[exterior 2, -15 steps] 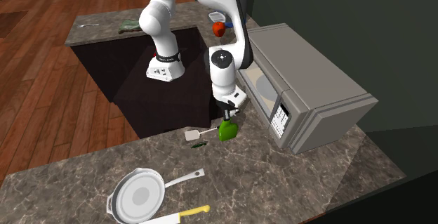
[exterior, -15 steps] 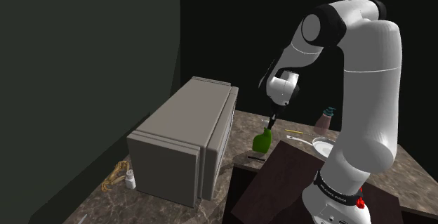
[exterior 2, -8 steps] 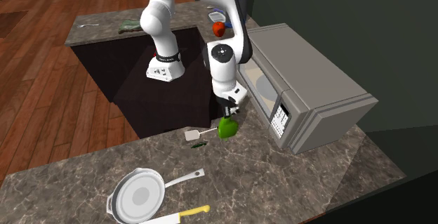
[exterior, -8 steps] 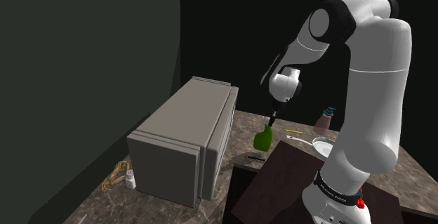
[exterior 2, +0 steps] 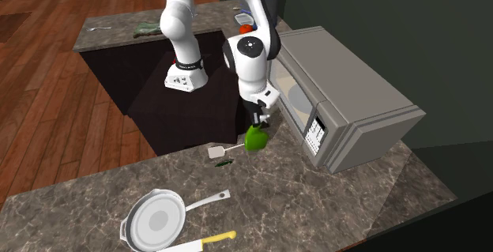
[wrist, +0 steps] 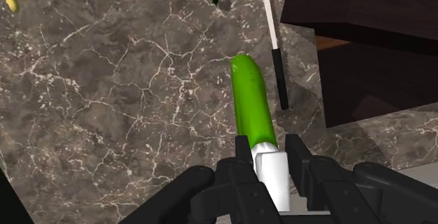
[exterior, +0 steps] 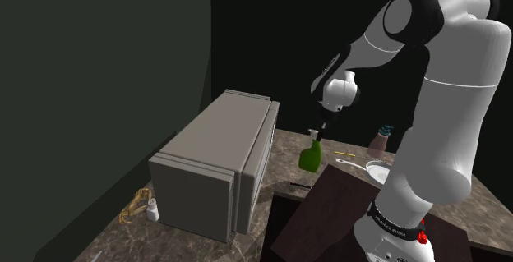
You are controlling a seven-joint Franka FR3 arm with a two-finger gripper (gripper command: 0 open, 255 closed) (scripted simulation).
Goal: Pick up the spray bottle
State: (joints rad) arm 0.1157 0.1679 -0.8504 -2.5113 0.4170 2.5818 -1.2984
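Clasping the green spray bottle (wrist: 251, 103) by its white neck, my gripper (wrist: 269, 152) hangs it above the marble counter (wrist: 126, 96), so the pick-up looks essentially done.

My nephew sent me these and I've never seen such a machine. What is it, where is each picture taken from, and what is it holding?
It is a simulated white robot arm on a stand, ending in a black two-finger gripper. One picture looks over the arm's shoulder. The second faces the arm from the far side of the counter. The third comes from a camera on the hand, looking along the fingers. On the dark veined counter stands a grey microwave, and there lie a pan, a yellow-handled knife and a white spatula. The fingers are shut on the white neck of a green spray bottle, which hangs below them, apparently lifted off the counter.
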